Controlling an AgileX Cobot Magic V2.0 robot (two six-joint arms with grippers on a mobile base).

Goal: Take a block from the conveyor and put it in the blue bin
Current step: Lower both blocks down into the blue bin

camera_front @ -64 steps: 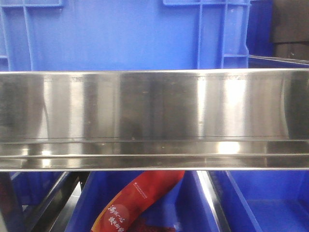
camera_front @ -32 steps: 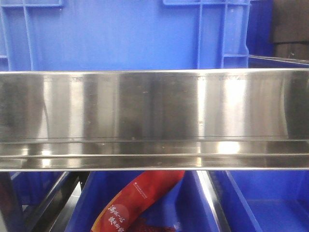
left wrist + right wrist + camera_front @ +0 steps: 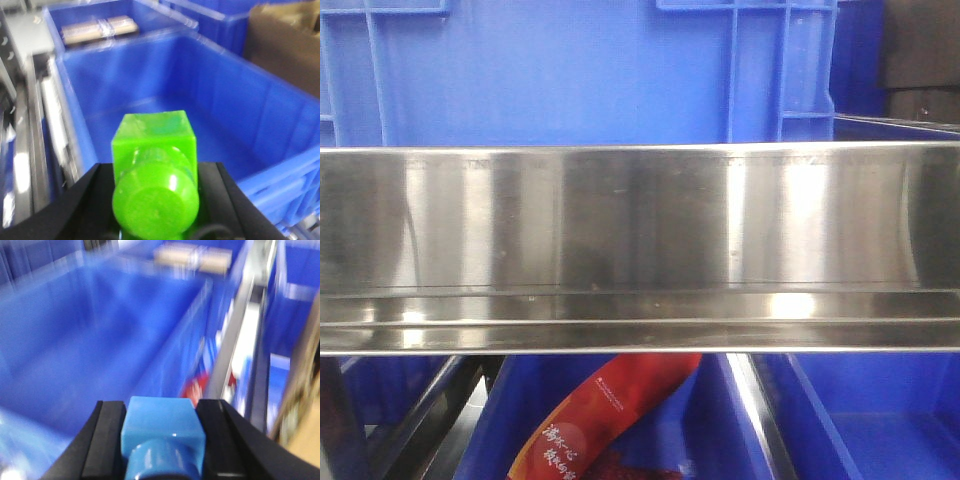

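Observation:
In the left wrist view my left gripper [image 3: 156,172] is shut on the bright green block [image 3: 152,142], with a black finger [image 3: 95,187] on each side. It holds the block above the open blue bin [image 3: 235,100], whose floor is bare. In the right wrist view, which is blurred, my right gripper [image 3: 160,410] is shut on a light blue block [image 3: 162,422] above another blue bin [image 3: 75,330]. The dark grey conveyor belt is out of view. Neither gripper shows in the front view.
A wide steel panel [image 3: 640,230] fills the front view, with a blue crate [image 3: 570,70] behind it. A red packet [image 3: 600,420] lies in a lower blue bin [image 3: 720,430]. Metal rails [image 3: 25,150] run left of the bin. A brown box [image 3: 285,45] and a tan wrapped pack [image 3: 100,27] are beyond.

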